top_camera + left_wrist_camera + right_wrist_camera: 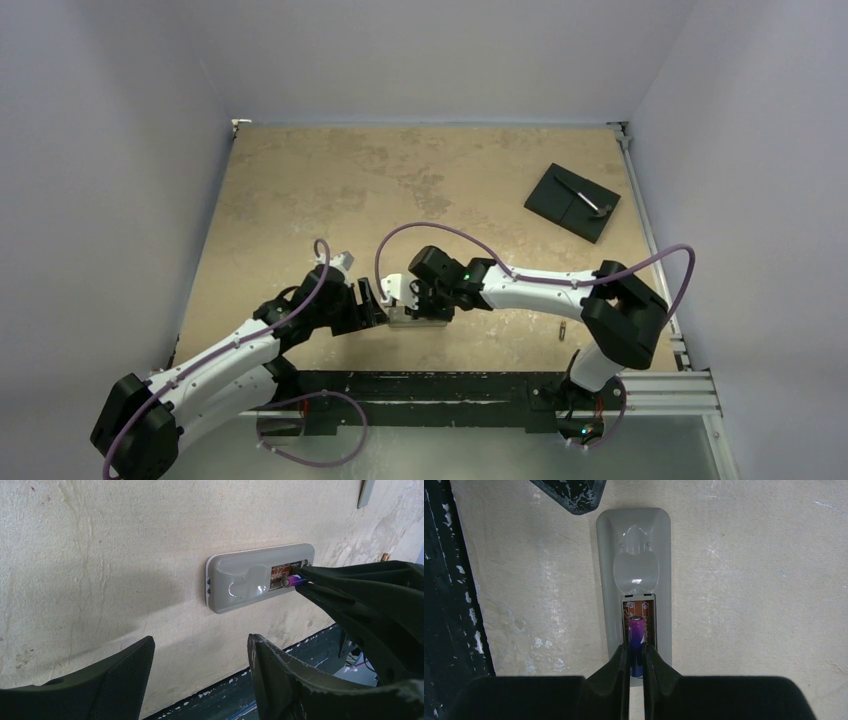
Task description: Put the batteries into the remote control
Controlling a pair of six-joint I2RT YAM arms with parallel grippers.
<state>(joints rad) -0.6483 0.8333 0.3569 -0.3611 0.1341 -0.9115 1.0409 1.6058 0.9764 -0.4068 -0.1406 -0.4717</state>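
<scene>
Seating battery (636,630), pinched in right gripper (636,652), nose in bay of remote (634,555) (back up, 6 o'clock on table (400,180)). Left gripper (200,644) agape, empty. Next, likely: press flat, release, fetch spare (563,329) at 3 o'clock.

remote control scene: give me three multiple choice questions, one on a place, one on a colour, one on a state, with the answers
1. Where is the battery that the right tool pinches?
A. on the floor
B. at the open compartment of the remote control
C. on a shelf

2. What colour is that battery's body?
A. purple-blue
B. green
C. yellow

3. How is the left tool?
A. shut on the remote control
B. shut on a battery
C. open, holding nothing

Answers:
1 B: the right wrist view shows its tip over the exposed compartment.
2 A: its casing shows purple shading to blue.
3 C: it gapes wide with nothing inside.
</scene>
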